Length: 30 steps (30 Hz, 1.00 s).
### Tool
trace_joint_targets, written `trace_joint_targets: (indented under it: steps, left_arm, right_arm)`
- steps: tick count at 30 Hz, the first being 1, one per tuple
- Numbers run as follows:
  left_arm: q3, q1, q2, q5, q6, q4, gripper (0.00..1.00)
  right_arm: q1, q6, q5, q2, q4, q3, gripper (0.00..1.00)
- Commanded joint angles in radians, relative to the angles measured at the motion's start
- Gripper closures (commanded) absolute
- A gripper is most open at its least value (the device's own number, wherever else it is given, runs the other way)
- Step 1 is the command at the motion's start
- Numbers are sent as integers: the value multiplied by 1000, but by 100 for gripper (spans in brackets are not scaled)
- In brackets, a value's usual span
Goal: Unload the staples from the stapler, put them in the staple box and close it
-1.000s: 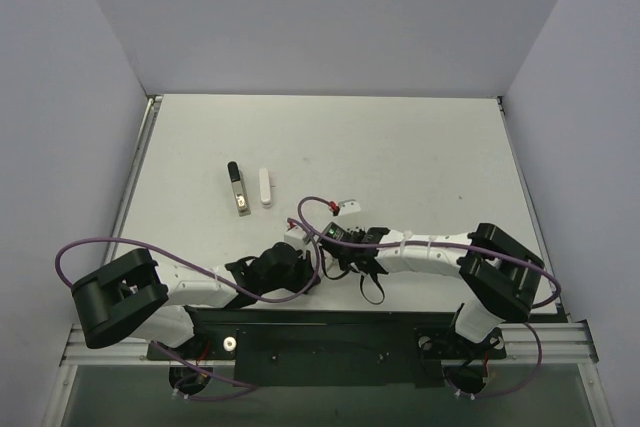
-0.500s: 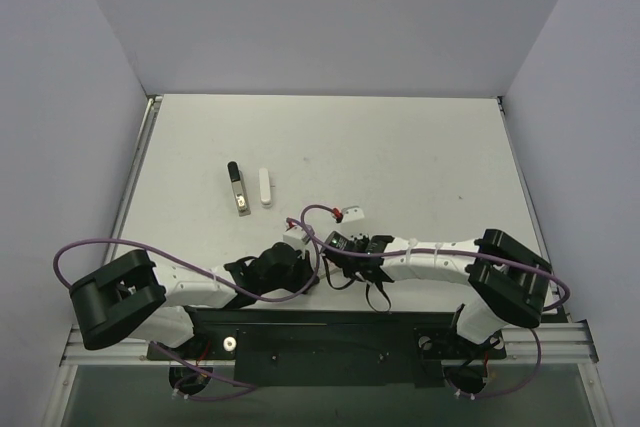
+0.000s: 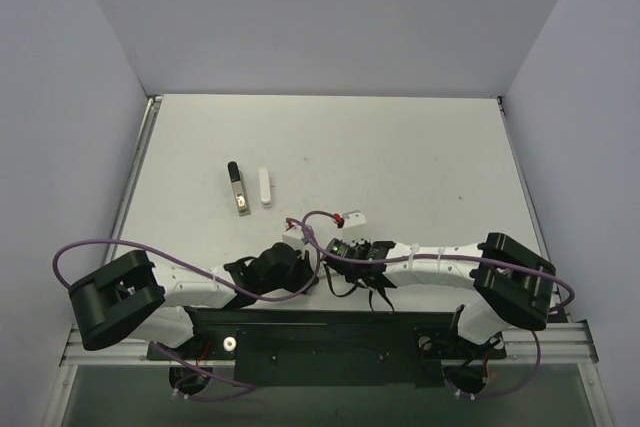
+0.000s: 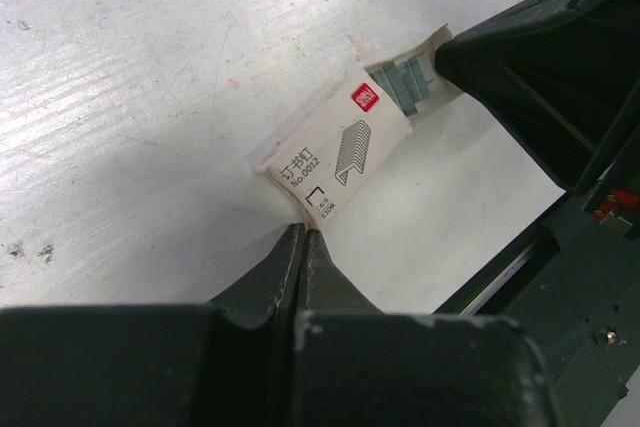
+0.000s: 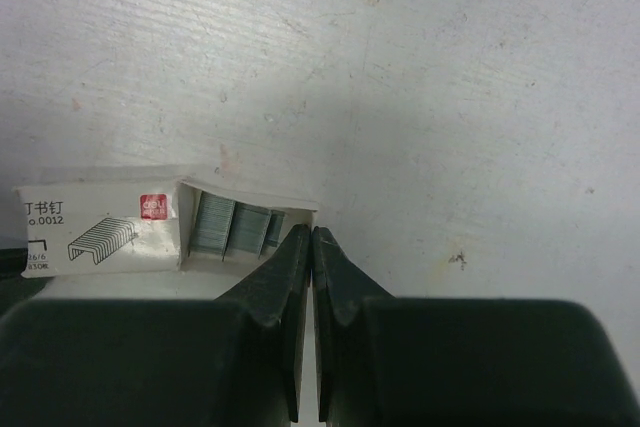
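Observation:
The stapler lies in two parts at the left middle of the table: a black-and-silver base bar (image 3: pixel 238 190) and a white top bar (image 3: pixel 265 187) beside it, far from both grippers. A small white staple box (image 4: pixel 335 152) with a red logo lies near the table's front edge. Grey staples (image 5: pixel 232 227) sit in its open end and also show in the left wrist view (image 4: pixel 408 82). My left gripper (image 4: pixel 303 232) is shut, its tip touching the box's closed corner. My right gripper (image 5: pixel 312 232) is shut, its tip at the edge of the box's open end (image 5: pixel 300 209).
The two wrists meet close together near the front middle of the table (image 3: pixel 400 157), hiding the box in the top view. Purple cables (image 3: pixel 180 259) loop over the arms. Grey walls stand on the left, back and right. A metal rail (image 3: pixel 330 342) runs along the near edge.
My right wrist has moved a little toward the near edge and the right. The left arm and the stapler parts have not moved.

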Motion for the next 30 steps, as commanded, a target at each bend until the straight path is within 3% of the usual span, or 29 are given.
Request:
trace_joint_targets:
  steps: [1,30]
  left_arm:
    - [-4,-4,-18,-9,23,-13,100]
    - [0,-51,18,-1,41,34,100]
  right_arm:
    - [25,25,-14,-30,-100,-37,100]
    - [68,101,-27,10,-45,35,100]
